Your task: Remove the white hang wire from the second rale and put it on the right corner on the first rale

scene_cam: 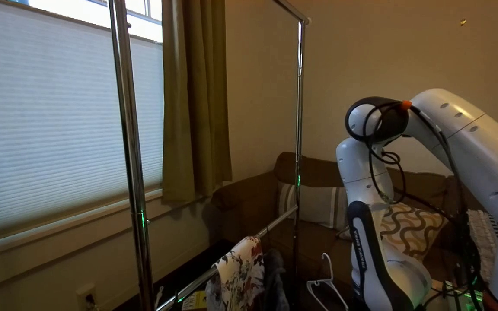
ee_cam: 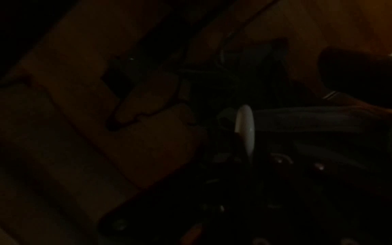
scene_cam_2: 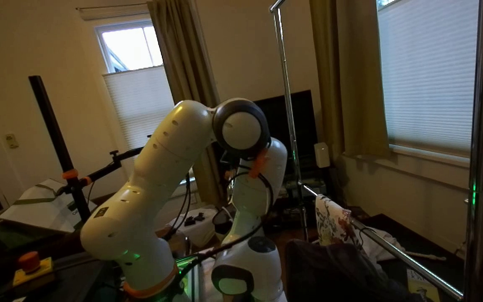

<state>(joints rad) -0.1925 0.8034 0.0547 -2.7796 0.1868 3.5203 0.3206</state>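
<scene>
The white hang wire (scene_cam: 329,281) shows in an exterior view beside the lower arm, hook up, apart from the second rale (scene_cam: 279,218). Its lower part is cut off by the frame edge. In the wrist view a white piece of the hang wire (ee_cam: 246,127) stands between the fingertips of my gripper (ee_cam: 245,158). The picture is very dark, but the fingers look closed on it. The gripper is out of sight in both exterior views. The second rale also shows in an exterior view (scene_cam_2: 409,260). The first rale (scene_cam: 290,8) shows only its corner end at the top.
A floral garment (scene_cam: 242,268) and a dark garment (scene_cam: 275,276) hang on the second rale. The rack's near upright (scene_cam: 130,129) and far upright (scene_cam: 299,108) stand beside the arm. A brown couch (scene_cam: 249,211) with cushions (scene_cam: 409,229) is behind. A black pole (scene_cam_2: 53,126) stands near the base.
</scene>
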